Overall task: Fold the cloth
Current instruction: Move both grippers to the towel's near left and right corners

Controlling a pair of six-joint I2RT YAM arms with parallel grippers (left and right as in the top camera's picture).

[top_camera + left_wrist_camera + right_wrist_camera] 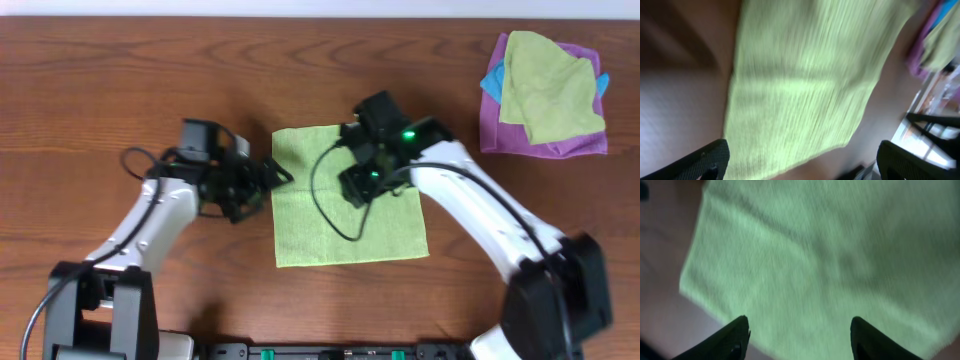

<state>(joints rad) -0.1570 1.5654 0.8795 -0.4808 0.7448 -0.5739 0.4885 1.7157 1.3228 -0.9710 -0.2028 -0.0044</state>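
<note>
1. The right gripper hangs with its two dark fingers moderately wide apart and empty. Only green fabric shows in the gap between them.
2. Directly beneath it lies the cloth, bright lime green and spread flat in a rough rectangle. Seen from overhead, this gripper sits over the far middle part of the cloth. Whether its tips touch the fabric cannot be told.
3. A black cable hangs from the right arm and loops across the cloth on the gripper's near side.
4. The left gripper has its jaws spread very wide and holds nothing. Its wrist view shows one fingertip at each lower corner of the picture.
5. Just ahead of the left gripper's tips is the cloth's left edge, near its middle. Contact with the edge cannot be judged, and the wrist view is blurred.
6. The brown wooden table shows around the cloth on all sides.
7. Well away on the right gripper's outer side, at the table's far right corner, lies a purple cloth. A duller yellow-green cloth is crumpled on top of it, and a blue cloth peeks out at the edges.
</note>
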